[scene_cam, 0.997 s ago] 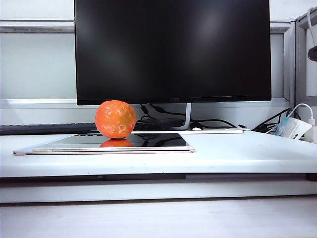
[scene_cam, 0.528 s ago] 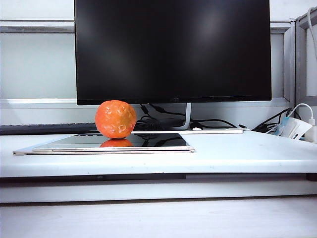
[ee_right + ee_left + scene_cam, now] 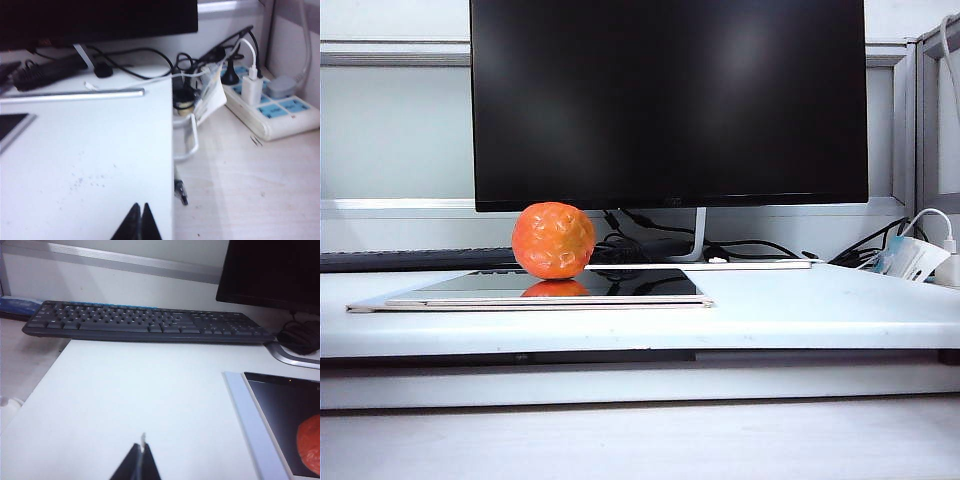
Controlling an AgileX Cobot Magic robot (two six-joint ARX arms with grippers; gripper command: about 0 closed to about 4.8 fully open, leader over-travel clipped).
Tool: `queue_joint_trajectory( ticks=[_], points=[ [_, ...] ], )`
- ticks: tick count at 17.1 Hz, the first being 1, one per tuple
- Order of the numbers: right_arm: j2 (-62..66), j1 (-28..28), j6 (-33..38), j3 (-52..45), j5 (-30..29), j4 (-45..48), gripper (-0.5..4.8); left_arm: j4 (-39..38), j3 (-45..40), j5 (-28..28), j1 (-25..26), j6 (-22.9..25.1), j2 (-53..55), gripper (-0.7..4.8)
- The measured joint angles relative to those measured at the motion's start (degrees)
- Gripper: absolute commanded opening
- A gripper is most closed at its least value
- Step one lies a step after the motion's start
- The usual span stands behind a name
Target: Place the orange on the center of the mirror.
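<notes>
The orange [image 3: 553,240] rests on the mirror [image 3: 640,284], about midway along its width, with its reflection showing in the glass beneath it. The mirror lies flat on the white table, its pale rim toward the camera. No arm shows in the exterior view. In the left wrist view my left gripper [image 3: 142,449] is shut on something thin and pale over bare white table, well apart from the mirror [image 3: 280,405] and the orange [image 3: 310,445]. My right gripper [image 3: 139,207] is shut and empty near the table's side edge; one mirror corner [image 3: 12,125] shows.
A black monitor [image 3: 668,100] stands behind the mirror, with cables at its foot. A black keyboard [image 3: 145,322] lies along the back. Beyond the table's edge [image 3: 172,150], on a lower surface, are a power strip [image 3: 270,107], cables and a pen [image 3: 180,192].
A dark part at the upper right edge of the exterior view has gone out of the picture. The orange and mirror have not moved.
</notes>
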Motion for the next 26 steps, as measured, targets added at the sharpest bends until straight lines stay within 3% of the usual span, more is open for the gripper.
queue_joint_trajectory(
  ticks=[26],
  points=[
    [0.0, 0.0, -0.3, 0.0, 1.2, 0.0, 0.00, 0.0, 0.0, 0.0, 0.0, 0.0, 0.0, -0.05]
  ],
)
